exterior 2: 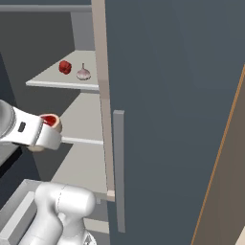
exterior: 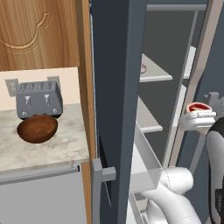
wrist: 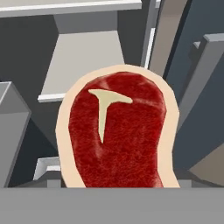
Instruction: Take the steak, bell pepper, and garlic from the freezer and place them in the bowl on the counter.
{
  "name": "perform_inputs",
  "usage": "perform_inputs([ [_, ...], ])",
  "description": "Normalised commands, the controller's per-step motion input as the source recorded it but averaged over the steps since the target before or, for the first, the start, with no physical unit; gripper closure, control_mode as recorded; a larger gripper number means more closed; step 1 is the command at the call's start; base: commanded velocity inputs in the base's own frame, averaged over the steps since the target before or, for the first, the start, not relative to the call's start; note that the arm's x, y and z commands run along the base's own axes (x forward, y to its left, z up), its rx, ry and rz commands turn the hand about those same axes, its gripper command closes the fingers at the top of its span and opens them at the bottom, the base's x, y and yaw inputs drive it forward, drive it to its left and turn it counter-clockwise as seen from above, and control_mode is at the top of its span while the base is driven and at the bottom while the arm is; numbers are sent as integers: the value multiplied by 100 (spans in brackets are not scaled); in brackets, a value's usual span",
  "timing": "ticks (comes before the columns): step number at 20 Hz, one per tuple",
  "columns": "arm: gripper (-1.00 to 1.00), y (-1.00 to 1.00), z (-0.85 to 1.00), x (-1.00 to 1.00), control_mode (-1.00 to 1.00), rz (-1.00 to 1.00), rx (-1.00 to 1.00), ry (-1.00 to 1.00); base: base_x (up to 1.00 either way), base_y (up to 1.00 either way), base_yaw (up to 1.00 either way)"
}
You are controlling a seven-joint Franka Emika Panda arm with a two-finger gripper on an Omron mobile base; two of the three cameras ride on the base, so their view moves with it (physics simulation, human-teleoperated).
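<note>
My gripper [exterior: 200,114] is shut on the steak [exterior: 197,107], a flat red slab with a pale fat rim, and holds it in the air in front of the open freezer [exterior: 166,52]. In the hand view the steak [wrist: 118,131] is close up and shows its white T-shaped bone mark; it hides my fingertips. In the right base view the steak [exterior 2: 49,119] sits at the end of my hand. The red bell pepper [exterior 2: 65,67] and the pale garlic [exterior 2: 83,72] lie side by side on an upper freezer shelf. The dark brown bowl [exterior: 37,128] stands on the beige counter [exterior: 65,146], left of the freezer.
A grey toaster [exterior: 38,99] stands right behind the bowl. The freezer's dark door edge [exterior: 113,87] and a wooden side panel [exterior: 85,65] stand between my hand and the counter. White shelves [exterior 2: 81,124] and a clear drawer [exterior: 146,168] lie below my hand.
</note>
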Motion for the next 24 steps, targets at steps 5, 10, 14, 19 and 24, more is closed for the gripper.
perform_inputs([
  [5,100,1,0,0,-100,-1,0,0,0,0,0],
  [10,100,0,0,0,100,0,0,0,-11,0,0],
  [14,100,0,0,0,100,0,0,0,-95,-8,0],
  [19,100,0,0,0,100,0,0,0,-100,-31,2],
  [24,100,0,0,0,100,0,0,0,-56,-38,25],
])
